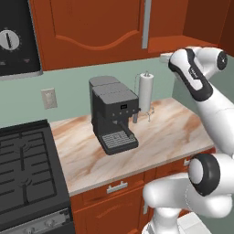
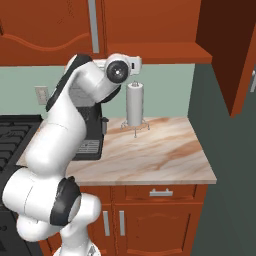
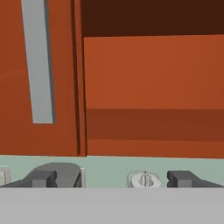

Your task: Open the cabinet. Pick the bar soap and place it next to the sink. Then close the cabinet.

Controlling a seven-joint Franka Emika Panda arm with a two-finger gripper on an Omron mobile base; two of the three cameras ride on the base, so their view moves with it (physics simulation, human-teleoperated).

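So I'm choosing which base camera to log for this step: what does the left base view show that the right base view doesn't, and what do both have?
Left base view: a dark appliance with a white dial at upper left, and most of the stove.

Right base view: the cabinet's right door swung open, and the lower cupboard doors.

Both: the coffee machine, the paper-towel roll, the marble counter, the closed left door's handle.

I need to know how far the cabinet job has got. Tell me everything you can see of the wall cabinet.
The cabinet is reddish-brown wood, mounted on the wall above the marble counter. Its left door is shut, with an arched raised panel and a long vertical silver handle. Its right door is swung wide open. The hand view shows the bare back wall and floor of the open half; no soap is visible there. Nothing touches it; the open claw sits below and in front.
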